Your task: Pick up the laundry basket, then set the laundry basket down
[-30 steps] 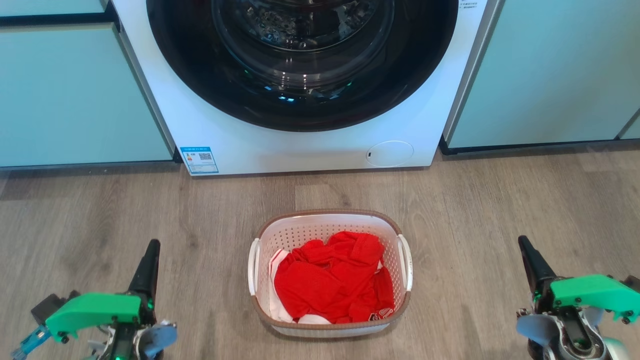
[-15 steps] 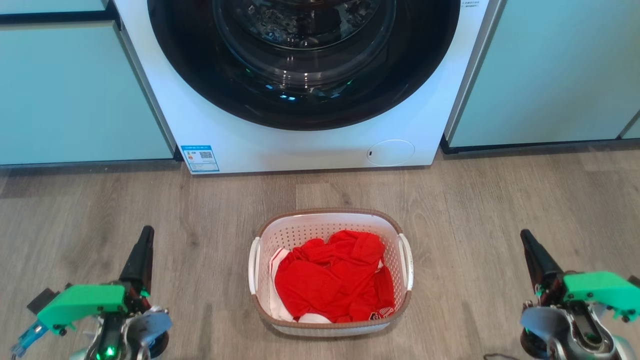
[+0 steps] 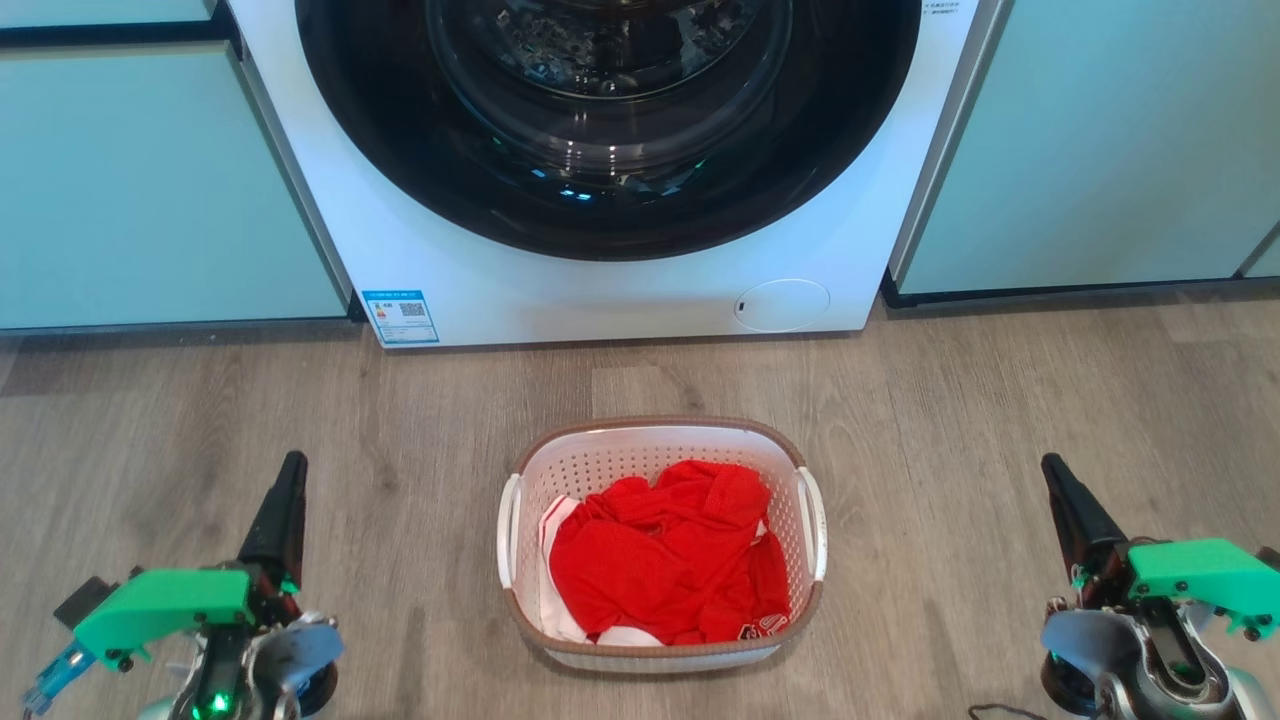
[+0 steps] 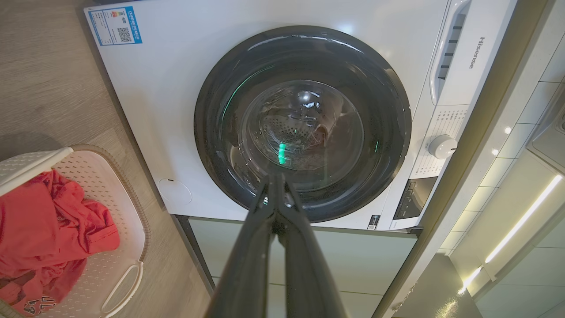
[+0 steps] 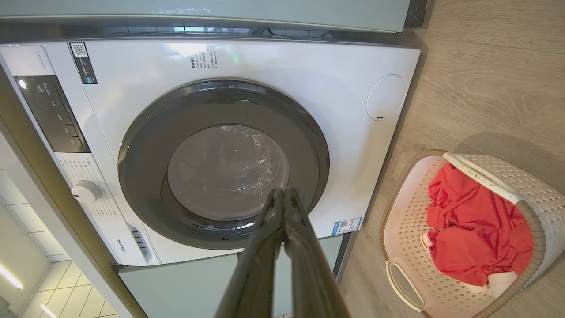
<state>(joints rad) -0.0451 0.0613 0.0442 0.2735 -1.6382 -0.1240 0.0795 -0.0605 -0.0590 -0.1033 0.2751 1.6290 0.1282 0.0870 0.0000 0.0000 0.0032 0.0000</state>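
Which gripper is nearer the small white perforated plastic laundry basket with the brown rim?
Left, narrowly. The left gripper sits left of the laundry basket, the right gripper right of it, neither touching.

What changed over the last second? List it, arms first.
The left gripper moved up the head view and slightly out to its left. The right gripper moved up that view a little. Most of this happened early in the second. Both stayed shut and empty, with nothing taken hold of or let go. The laundry basket stayed put on the floor between them, untouched, with the red clothing inside.
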